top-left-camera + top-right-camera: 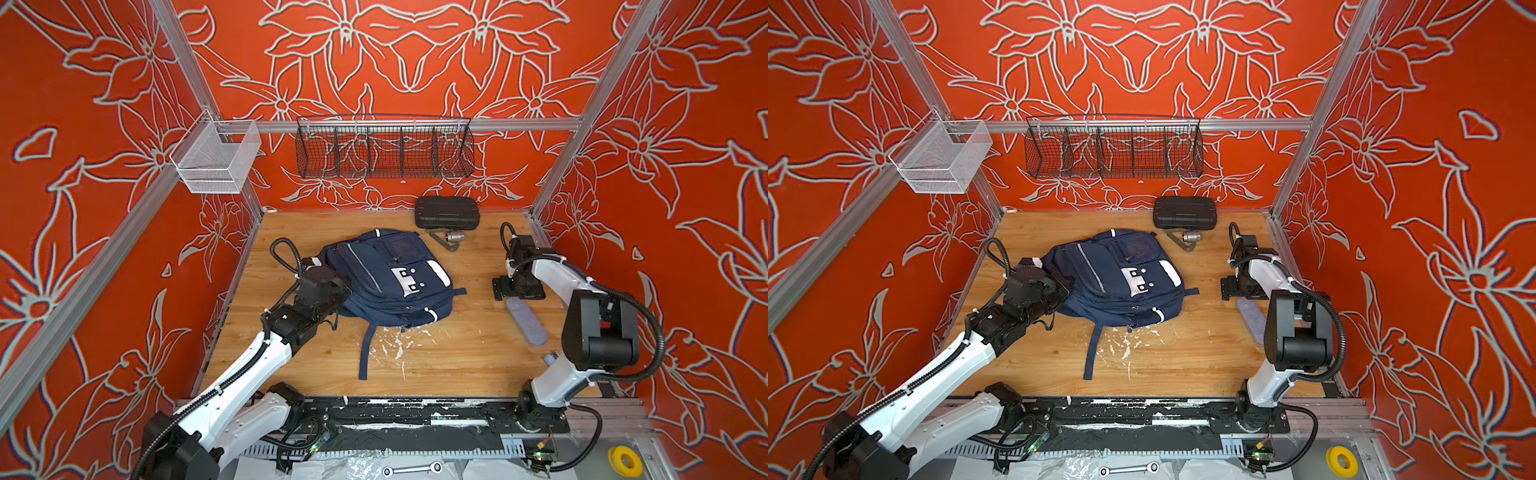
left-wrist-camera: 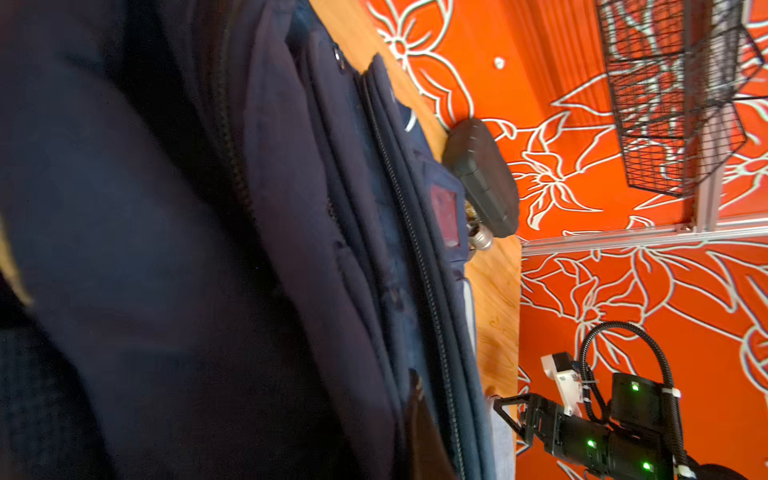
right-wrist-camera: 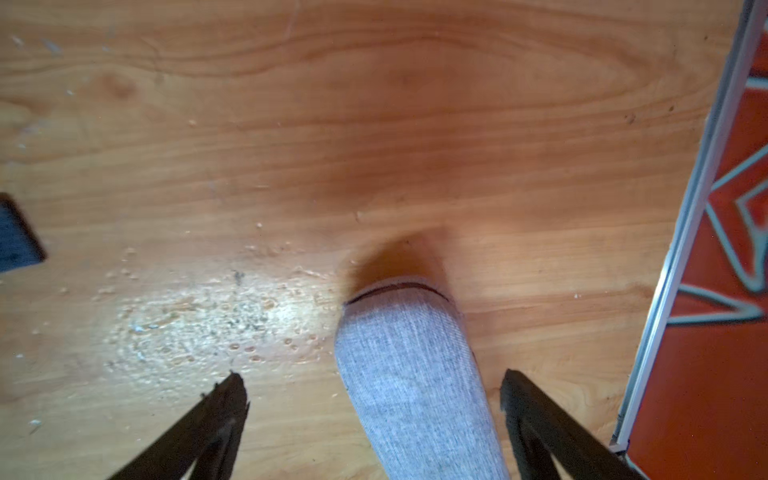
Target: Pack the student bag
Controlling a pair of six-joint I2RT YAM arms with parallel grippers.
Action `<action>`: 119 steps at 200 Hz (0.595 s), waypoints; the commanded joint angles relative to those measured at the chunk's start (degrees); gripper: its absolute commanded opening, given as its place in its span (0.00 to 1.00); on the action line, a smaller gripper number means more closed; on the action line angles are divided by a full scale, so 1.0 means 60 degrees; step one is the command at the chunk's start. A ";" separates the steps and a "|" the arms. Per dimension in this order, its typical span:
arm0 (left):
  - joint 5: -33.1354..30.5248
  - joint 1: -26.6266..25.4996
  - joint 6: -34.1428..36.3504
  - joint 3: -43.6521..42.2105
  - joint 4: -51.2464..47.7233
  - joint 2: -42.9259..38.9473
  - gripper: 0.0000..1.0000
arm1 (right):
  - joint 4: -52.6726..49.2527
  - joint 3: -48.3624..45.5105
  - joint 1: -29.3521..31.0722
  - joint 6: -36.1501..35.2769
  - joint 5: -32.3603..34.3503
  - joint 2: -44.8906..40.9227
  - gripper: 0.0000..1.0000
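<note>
The student bag (image 1: 390,278) (image 1: 1121,282), navy with white stripes and a white patch, lies flat in the middle of the wooden table in both top views. My left gripper (image 1: 337,287) is pressed into the bag's left edge and shut on its fabric. Its fingertips are buried in cloth, and dark fabric (image 2: 208,249) fills the left wrist view. My right gripper (image 3: 374,376) (image 1: 517,289) stands open on the right of the table. Its fingers (image 3: 232,399) straddle the end of a grey fabric pouch (image 3: 415,374) (image 1: 527,321) without touching it.
A black hard case (image 1: 446,212) and a small metal part (image 1: 454,237) lie at the back by the wall. A black wire basket (image 1: 384,149) and a white mesh basket (image 1: 216,160) hang on the frame. One bag strap (image 1: 366,353) trails toward the front edge.
</note>
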 commanded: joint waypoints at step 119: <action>0.0311 0.1349 0.2843 0.1403 -0.3669 -0.0788 0.74 | -0.0383 0.0159 -0.0158 -0.0503 -0.1240 0.1083 0.57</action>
